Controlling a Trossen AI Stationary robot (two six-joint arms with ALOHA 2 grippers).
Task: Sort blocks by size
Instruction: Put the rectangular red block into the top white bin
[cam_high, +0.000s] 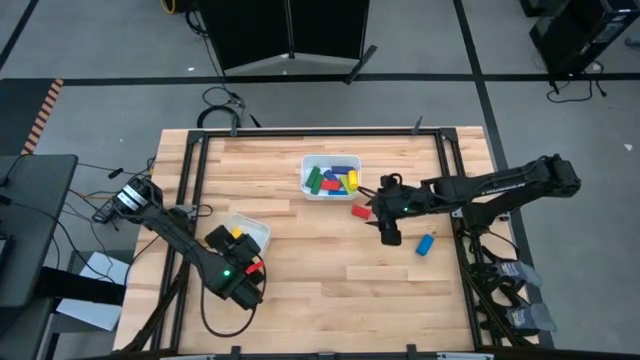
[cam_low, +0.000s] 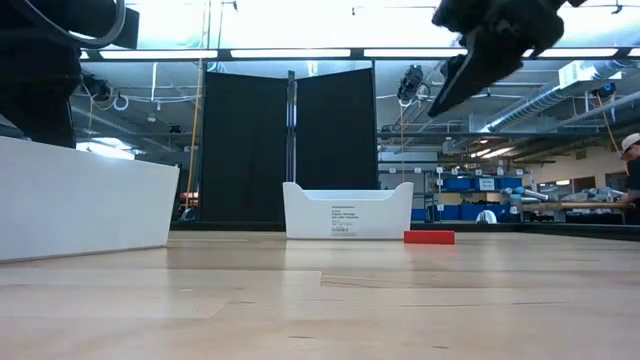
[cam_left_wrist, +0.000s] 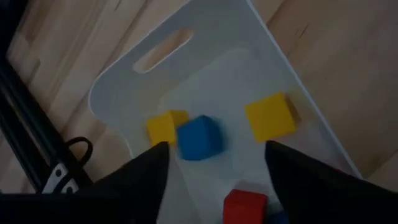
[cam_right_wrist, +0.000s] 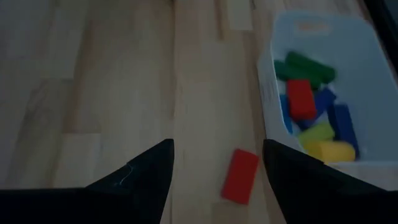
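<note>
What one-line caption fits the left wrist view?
Open left gripper above a white tray holding two yellow cubes, a blue cube and a red cube.

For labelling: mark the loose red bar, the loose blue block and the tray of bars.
red bar (cam_right_wrist: 240, 175), right wrist view, middle of top face
blue block (cam_high: 425, 245), high view, centre
tray of bars (cam_high: 306, 188), high view, left rim

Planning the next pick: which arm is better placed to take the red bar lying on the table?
The right. The right gripper hangs over the red bar beside the bar tray, jaws open. The left gripper is over the cube tray.
</note>
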